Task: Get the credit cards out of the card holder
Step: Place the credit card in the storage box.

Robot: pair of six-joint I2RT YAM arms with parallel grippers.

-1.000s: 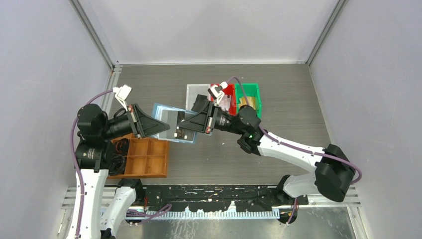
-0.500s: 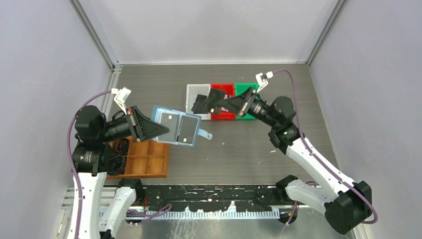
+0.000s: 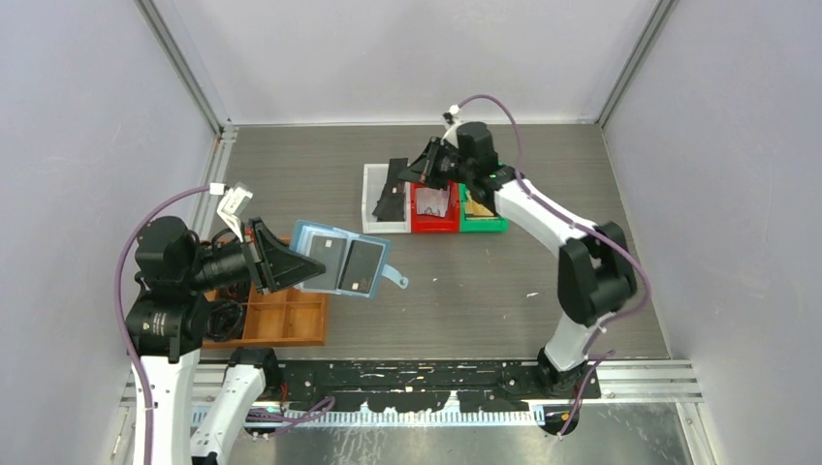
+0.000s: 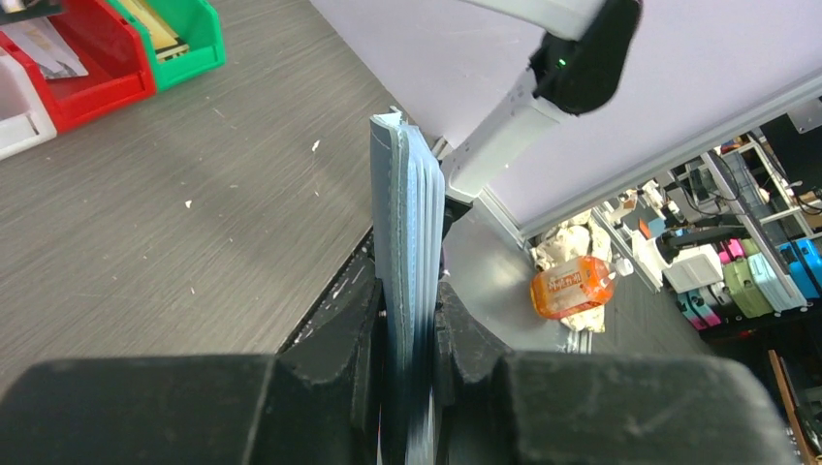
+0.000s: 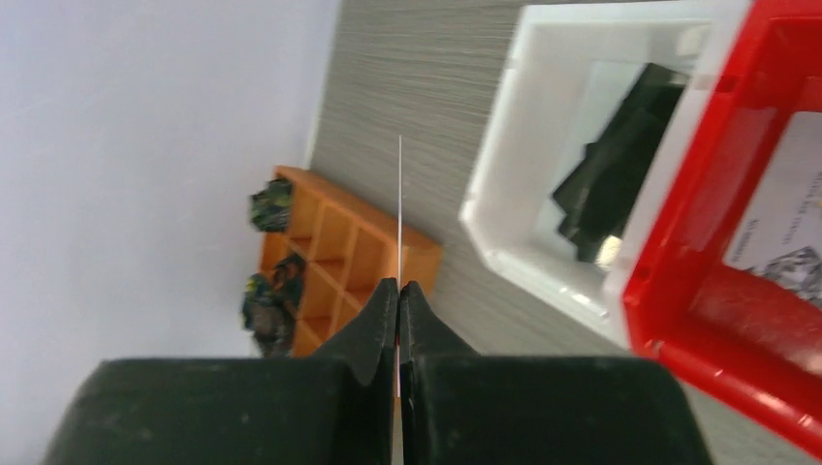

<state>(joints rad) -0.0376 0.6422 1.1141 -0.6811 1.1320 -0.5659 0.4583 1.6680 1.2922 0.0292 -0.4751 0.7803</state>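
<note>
My left gripper (image 3: 306, 268) is shut on the teal-blue card holder (image 3: 341, 263) and holds it spread open above the table at the left. Two credit cards sit in its pockets, a pale grey one (image 3: 326, 254) and a dark one (image 3: 363, 267). The left wrist view shows the holder (image 4: 407, 223) edge-on between the left gripper's (image 4: 409, 302) closed jaws. My right gripper (image 3: 415, 174) is shut on a black card (image 3: 398, 170) over the white bin (image 3: 371, 184) at the back. In the right wrist view that card (image 5: 399, 208) is a thin line rising from the right gripper (image 5: 398, 289).
A white bin (image 5: 523, 126) with a black card (image 5: 606, 189) inside stands next to a red bin (image 3: 433, 227) and a green bin (image 3: 485, 224). A brown wooden compartment tray (image 3: 291, 316) lies under the left arm, with dark items in its left cells.
The right gripper has pulled away from the card holder with a black card and swung back to the white bin. The left gripper still grips the holder, shifted slightly down.
</note>
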